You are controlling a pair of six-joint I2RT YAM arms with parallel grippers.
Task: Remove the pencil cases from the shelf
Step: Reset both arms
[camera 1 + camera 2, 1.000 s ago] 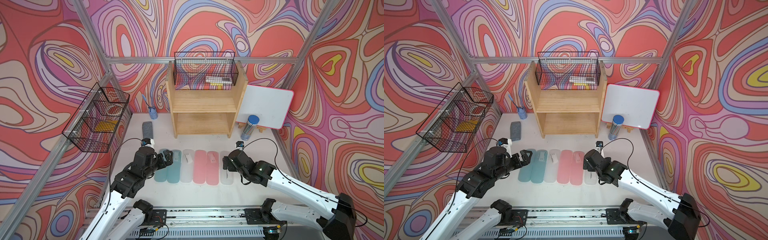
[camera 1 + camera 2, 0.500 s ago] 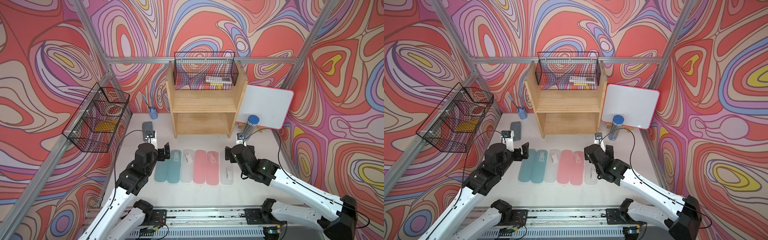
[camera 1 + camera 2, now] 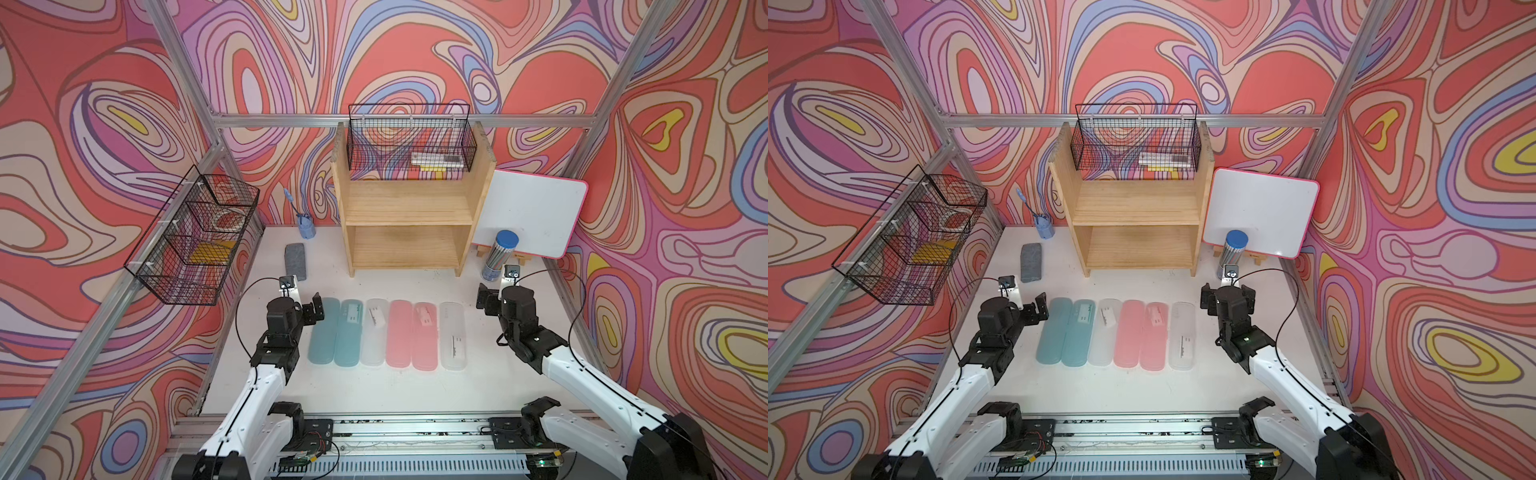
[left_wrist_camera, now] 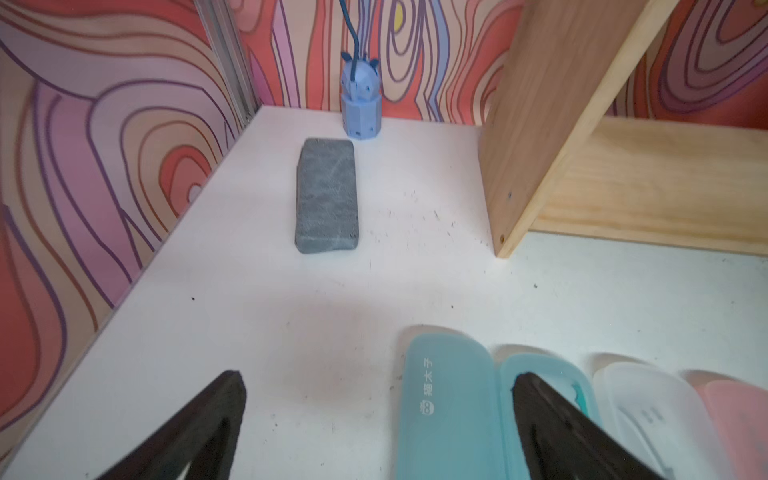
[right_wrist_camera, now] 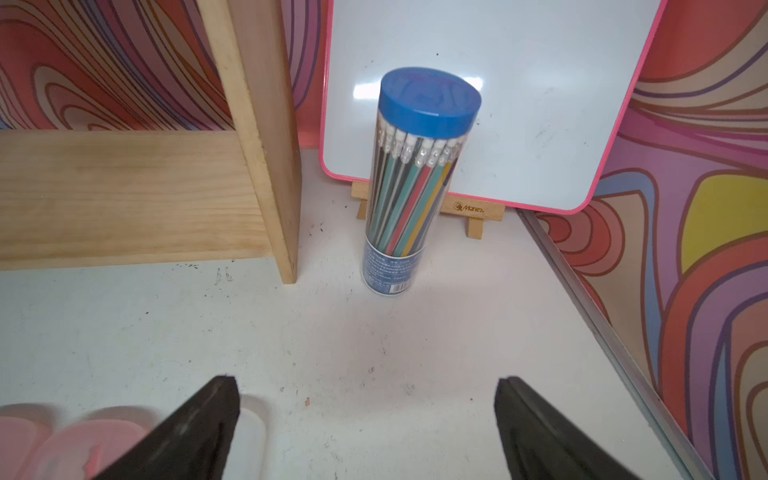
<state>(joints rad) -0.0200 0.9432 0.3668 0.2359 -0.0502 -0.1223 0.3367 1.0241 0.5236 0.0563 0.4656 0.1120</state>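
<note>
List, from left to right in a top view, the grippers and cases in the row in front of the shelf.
left gripper → teal case → second teal case → clear case → pink case → second pink case → second clear case → right gripper

"猫太子" on a teal pencil case (image 4: 446, 407); seemingly "Manes" on the wooden easel (image 5: 473, 208).

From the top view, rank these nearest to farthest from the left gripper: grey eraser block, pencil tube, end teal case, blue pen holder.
1. End teal case, right beside the left gripper.
2. Grey eraser block, behind it on the left.
3. Blue pen holder, farther back still.
4. Pencil tube, far over on the right side.
</note>
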